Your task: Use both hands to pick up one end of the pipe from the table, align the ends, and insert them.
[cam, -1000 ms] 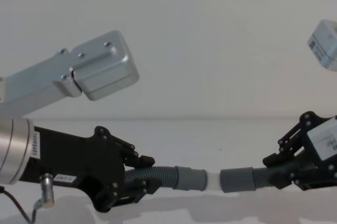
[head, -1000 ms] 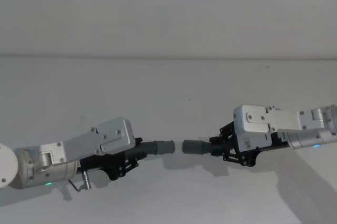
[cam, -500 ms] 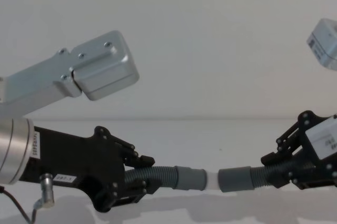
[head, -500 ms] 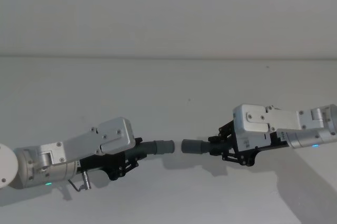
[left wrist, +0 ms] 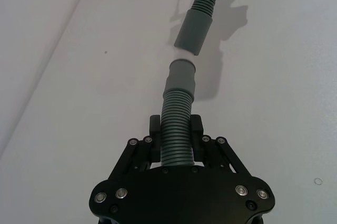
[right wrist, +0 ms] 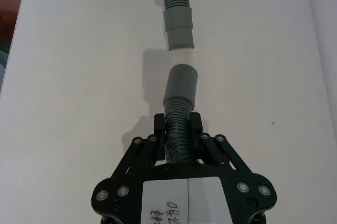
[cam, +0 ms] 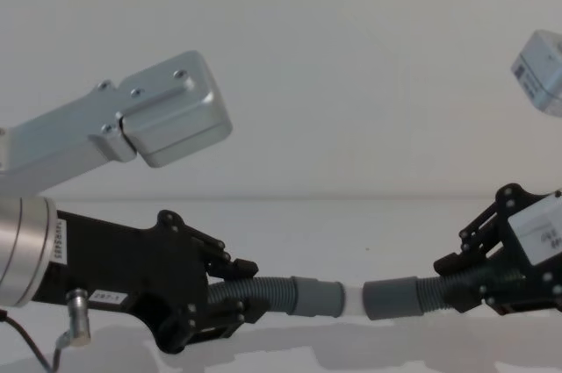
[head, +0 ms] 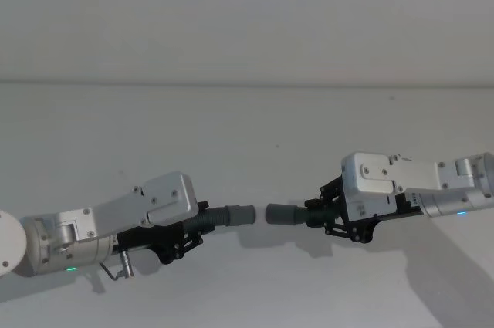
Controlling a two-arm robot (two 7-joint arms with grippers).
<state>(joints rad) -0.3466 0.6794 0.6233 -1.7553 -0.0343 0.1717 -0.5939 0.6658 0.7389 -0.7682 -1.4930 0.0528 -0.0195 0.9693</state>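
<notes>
Both ends of the dark grey corrugated pipe are held just above the white table [head: 247,135], facing each other across a small gap. My left gripper [head: 197,228] [cam: 244,292] [left wrist: 176,129] is shut on the pipe behind the cuff with the narrower tip [cam: 353,300] [left wrist: 180,76]. My right gripper [head: 320,216] [cam: 452,281] [right wrist: 178,124] is shut on the pipe behind the plain-mouthed cuff [head: 282,214] [cam: 391,298] [right wrist: 181,86]. In the chest view the narrower tip stands a little short of the plain mouth. The two cuffs are roughly in line. The pipe's middle is hidden behind the grippers.
The table's far edge [head: 247,83] meets a plain wall. Bare tabletop lies beyond and in front of the two arms. The left arm's silver housing [cam: 167,110] hangs above the left gripper in the chest view.
My right gripper has crept a little to the left with its cuff, narrowing the gap between the ends. The left gripper has held still.
</notes>
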